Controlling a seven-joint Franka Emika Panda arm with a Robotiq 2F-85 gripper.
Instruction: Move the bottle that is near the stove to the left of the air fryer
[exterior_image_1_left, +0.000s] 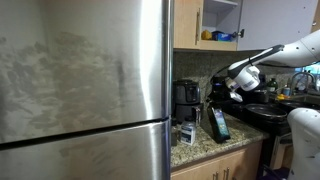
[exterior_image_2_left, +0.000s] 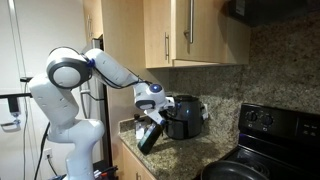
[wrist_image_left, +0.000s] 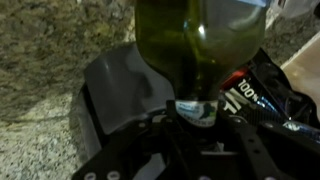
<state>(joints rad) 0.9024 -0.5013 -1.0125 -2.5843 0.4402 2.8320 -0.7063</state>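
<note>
The dark bottle (exterior_image_1_left: 218, 123) hangs tilted from my gripper (exterior_image_1_left: 226, 97), just above the granite counter. It is in front of the black air fryer (exterior_image_1_left: 185, 96). In an exterior view the bottle (exterior_image_2_left: 150, 134) leans in front of the air fryer (exterior_image_2_left: 184, 116), under my gripper (exterior_image_2_left: 150, 106). In the wrist view the bottle's greenish-dark body (wrist_image_left: 200, 40) fills the top, and my gripper (wrist_image_left: 196, 112) is shut on its narrow neck. The stove (exterior_image_2_left: 268, 124) is at the right.
A large stainless-steel fridge (exterior_image_1_left: 85, 90) fills the left of an exterior view. A small blue-and-white bottle (exterior_image_1_left: 186, 132) stands on the counter in front of the air fryer. Pans (exterior_image_1_left: 262, 110) sit on the stove. Wooden cabinets (exterior_image_2_left: 190, 30) hang above.
</note>
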